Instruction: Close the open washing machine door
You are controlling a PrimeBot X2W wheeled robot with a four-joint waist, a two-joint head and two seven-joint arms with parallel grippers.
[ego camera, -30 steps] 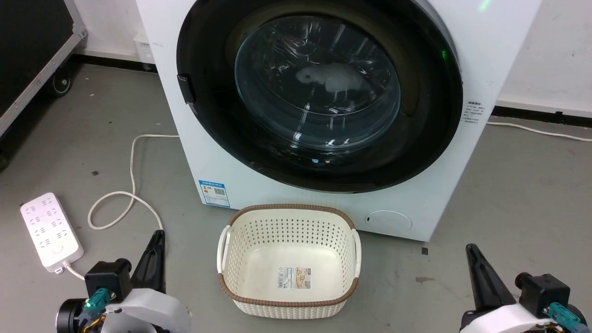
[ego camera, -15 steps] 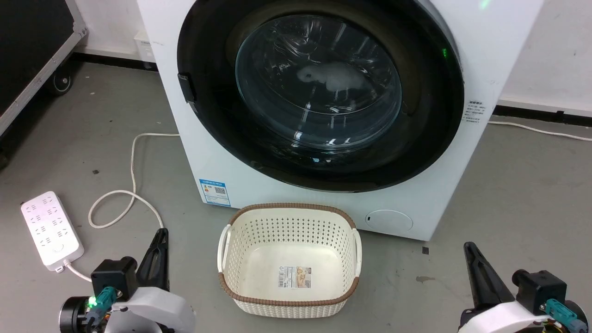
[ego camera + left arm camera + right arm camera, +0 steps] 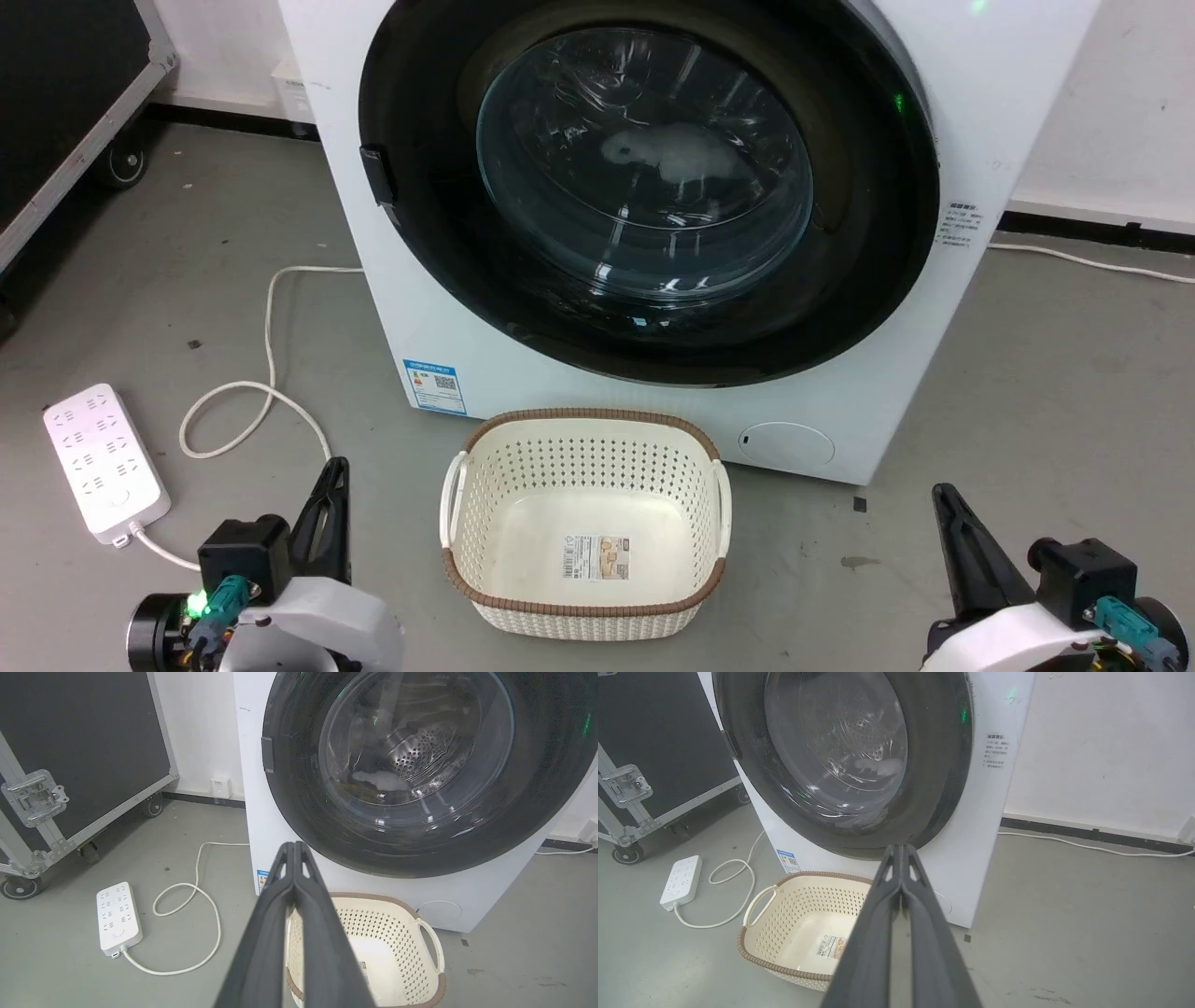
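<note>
The washing machine door (image 3: 644,187) is seen in the upper centre of the head view. It is slightly ajar, with its left side standing out from the front of the white washing machine (image 3: 990,93). The left gripper (image 3: 333,469) is found at the lower left and the right gripper (image 3: 941,495) at the lower right. On both, the two fingers are pressed together, and nothing is held or touched. A cream perforated basket (image 3: 583,417) is placed on the floor between them, just before the machine.
</note>
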